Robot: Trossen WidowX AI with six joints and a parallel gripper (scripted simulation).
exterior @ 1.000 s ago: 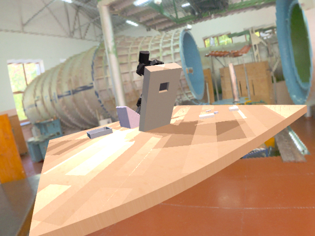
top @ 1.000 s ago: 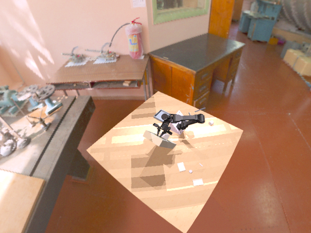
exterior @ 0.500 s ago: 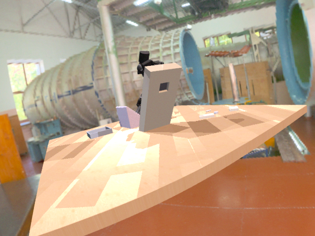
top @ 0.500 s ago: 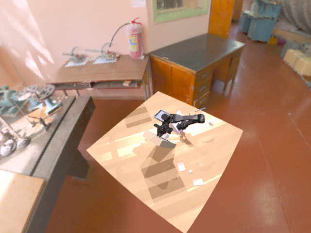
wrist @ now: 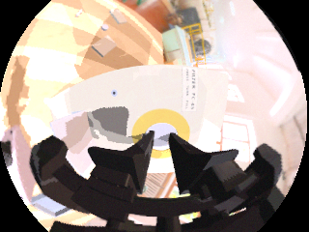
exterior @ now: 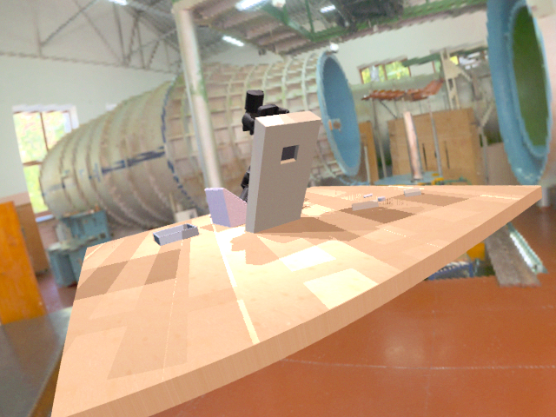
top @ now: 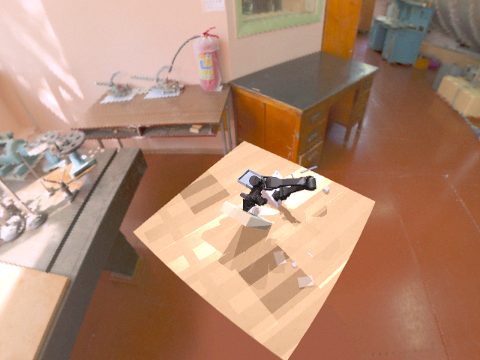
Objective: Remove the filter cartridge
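Note:
The service panel [top: 247,220] [exterior: 281,193] [wrist: 154,87] stands tilted on the table. The pale round face of the cartridge [wrist: 162,128] shows inside a yellow ring [wrist: 140,122] on the panel. My gripper [wrist: 161,133] is shut on the cartridge, with its fingertips at the face. The fingers hide part of the face and its slots. The cartridge appears still seated in the panel; its depth cannot be told. A dark square opening [exterior: 288,153] shows in the panel's back. The shallow blue-grey tray [top: 244,178] [exterior: 175,235] [wrist: 50,206] lies on the table beside the panel.
A pale lavender wedge-shaped block [exterior: 224,208] stands between the tray and panel, near the arm. Flat pale slabs [top: 279,258] [top: 305,281] and a small block [top: 294,265] lie beyond the panel. Another small block [top: 325,189] and a grey rod [top: 309,169] lie near the arm's base.

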